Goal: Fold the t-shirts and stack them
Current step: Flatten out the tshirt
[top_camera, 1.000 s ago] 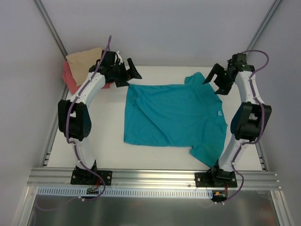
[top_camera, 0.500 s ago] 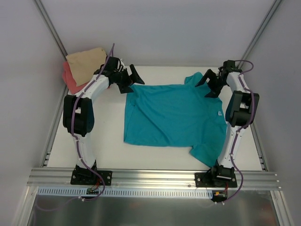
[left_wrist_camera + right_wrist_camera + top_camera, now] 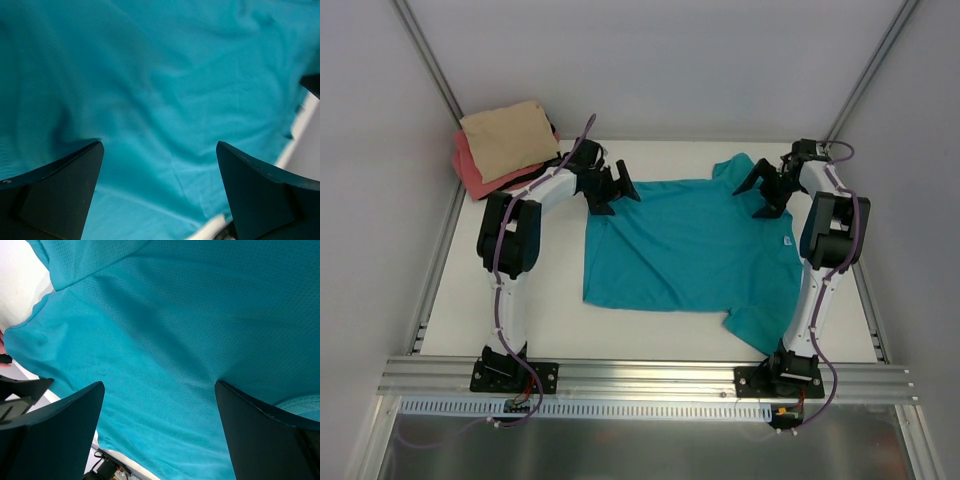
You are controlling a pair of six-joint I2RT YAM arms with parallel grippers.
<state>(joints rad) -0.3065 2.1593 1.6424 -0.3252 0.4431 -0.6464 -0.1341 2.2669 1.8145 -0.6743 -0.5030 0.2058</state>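
A teal t-shirt [image 3: 685,245] lies spread flat on the white table, its small white neck label [image 3: 786,241] near the right side. My left gripper [image 3: 617,187] hangs open over the shirt's far left corner, and the left wrist view shows only teal cloth [image 3: 160,90] between its fingers. My right gripper [image 3: 758,190] is open above the far right part of the shirt, with teal fabric [image 3: 165,340] filling its view. A folded tan-beige t-shirt [image 3: 507,138] rests on a coral-pink one [image 3: 472,172] at the far left corner.
The white table [image 3: 550,290] is bounded by grey walls at the back and sides. A metal rail [image 3: 650,375] carries both arm bases at the near edge. One teal sleeve [image 3: 760,325] reaches toward the right arm's base.
Both grippers have moved inward and down toward the teal shirt's far corners, the left from beside the folded stack and the right from the far right edge. Both stayed open.
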